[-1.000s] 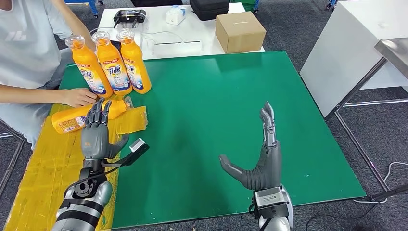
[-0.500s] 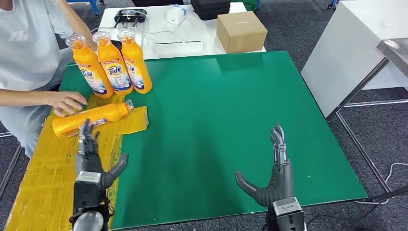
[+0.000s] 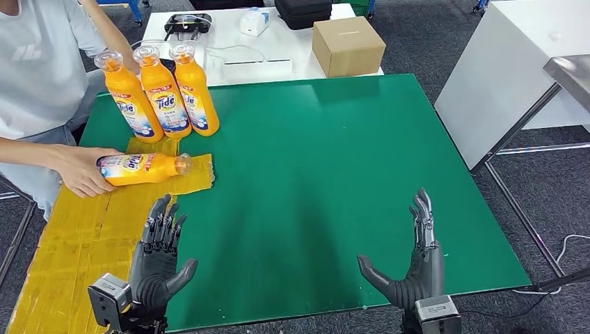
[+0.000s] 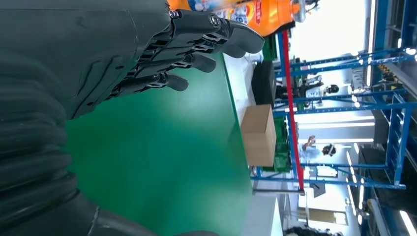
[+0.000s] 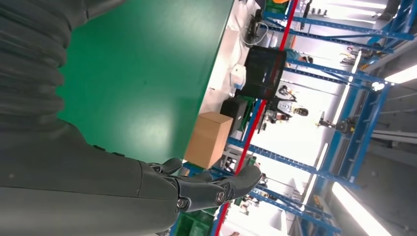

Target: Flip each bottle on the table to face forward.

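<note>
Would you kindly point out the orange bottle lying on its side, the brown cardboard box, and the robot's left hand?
Orange bottle lying on its side (image 3: pixel 142 169): head view, mid-body.
Brown cardboard box (image 3: pixel 348 46): head view, top face.
Left hand (image 3: pixel 160 261): head view, back of hand.

Three upright orange bottles (image 3: pixel 161 90) at the table's far-left corner, a fourth bottle (image 3: pixel 142 169) lying sideways just before them.

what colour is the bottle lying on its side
Orange, with a white-and-blue label; the lying bottle shows best in the head view, held by a person's hand.
</note>
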Controlling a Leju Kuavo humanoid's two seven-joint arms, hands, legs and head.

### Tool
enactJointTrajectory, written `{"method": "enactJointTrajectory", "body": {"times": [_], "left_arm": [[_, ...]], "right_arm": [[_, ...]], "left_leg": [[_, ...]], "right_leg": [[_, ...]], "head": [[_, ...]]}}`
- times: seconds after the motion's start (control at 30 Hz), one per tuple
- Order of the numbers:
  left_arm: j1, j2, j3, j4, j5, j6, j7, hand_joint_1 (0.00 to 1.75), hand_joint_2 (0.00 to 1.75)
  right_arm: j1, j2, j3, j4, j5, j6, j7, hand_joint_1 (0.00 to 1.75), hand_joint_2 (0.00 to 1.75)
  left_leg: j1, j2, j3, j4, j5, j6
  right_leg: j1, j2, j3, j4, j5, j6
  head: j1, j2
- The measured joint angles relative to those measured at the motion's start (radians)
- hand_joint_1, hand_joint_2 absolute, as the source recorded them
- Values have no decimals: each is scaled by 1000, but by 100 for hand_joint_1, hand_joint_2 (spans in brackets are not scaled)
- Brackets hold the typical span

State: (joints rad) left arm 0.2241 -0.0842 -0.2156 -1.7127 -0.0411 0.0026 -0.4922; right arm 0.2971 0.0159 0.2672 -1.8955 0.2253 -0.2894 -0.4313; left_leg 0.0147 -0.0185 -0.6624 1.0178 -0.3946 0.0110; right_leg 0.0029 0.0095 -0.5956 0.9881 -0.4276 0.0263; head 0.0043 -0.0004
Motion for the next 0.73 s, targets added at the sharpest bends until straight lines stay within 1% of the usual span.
{"method": "enactJointTrajectory", "body": {"times": [0.27,0.73], "left_arm": [[-3,3,-18,0,13,-30,12,0,175],[-3,6,-24,0,20,-17,13,0,175]], "right_arm": [[-1,4,0,-11,31,-23,-11,0,175],[-2,5,9,-14,11,-22,6,0,175]], "left_leg": [[0,0,0,0,0,0],[0,0,0,0,0,0]], "right_leg": [[0,0,0,0,0,0],[0,0,0,0,0,0]], "head": [[0,0],[0,0]]}}
